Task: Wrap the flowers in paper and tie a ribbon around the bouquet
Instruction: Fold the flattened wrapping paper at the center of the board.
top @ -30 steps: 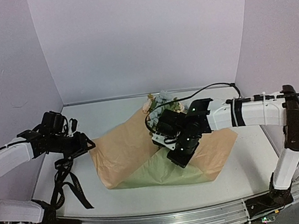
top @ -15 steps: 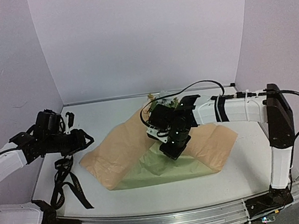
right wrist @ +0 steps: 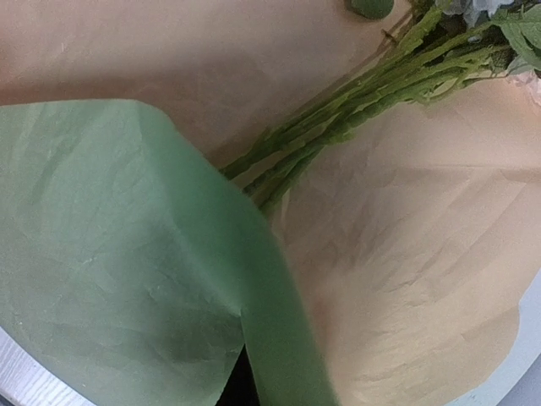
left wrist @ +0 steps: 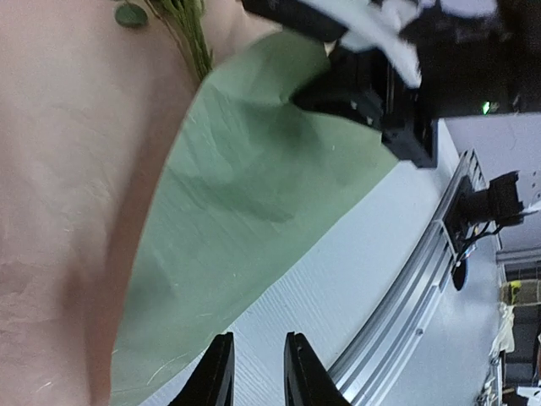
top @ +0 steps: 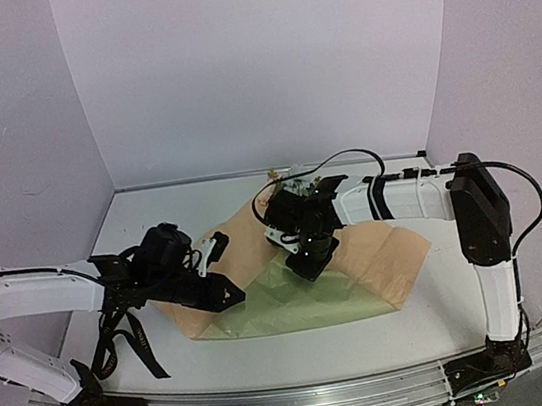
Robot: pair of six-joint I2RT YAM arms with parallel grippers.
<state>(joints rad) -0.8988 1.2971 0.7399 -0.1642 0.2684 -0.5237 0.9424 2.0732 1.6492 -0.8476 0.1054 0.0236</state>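
White table (top: 152,215), two arms bolted at the near edge. The paper (top: 286,307) lies spread across the middle of the table. It is mostly tan face up, with an olive-green flap folded over at the near middle. The far right corner is flat and tan, and the left part is bunched into a ridge.

The right arm (top: 412,198) reaches from the right side across to the centre, wrist angled down over the paper. The left arm (top: 42,296) comes in low from the left, its wrist over the paper's left near edge.

The flowers (right wrist: 363,93) lie on the tan face at the far middle of the sheet. Their green stems point toward the green flap and run under its edge. The blossoms are at the far end, mostly hidden behind the right wrist in the top view.

The ribbon (top: 134,338) is black and lies in loose loops on the table at near left, beside the paper and under the left arm. Neither arm touches it.

The right gripper (top: 308,261) is clamped on the paper. It pinches the raised edge of the green flap, which lifts toward it just beside the stems.

The left gripper (left wrist: 258,376) has its fingers a narrow gap apart with nothing between them. It sits over the left part of the green flap.
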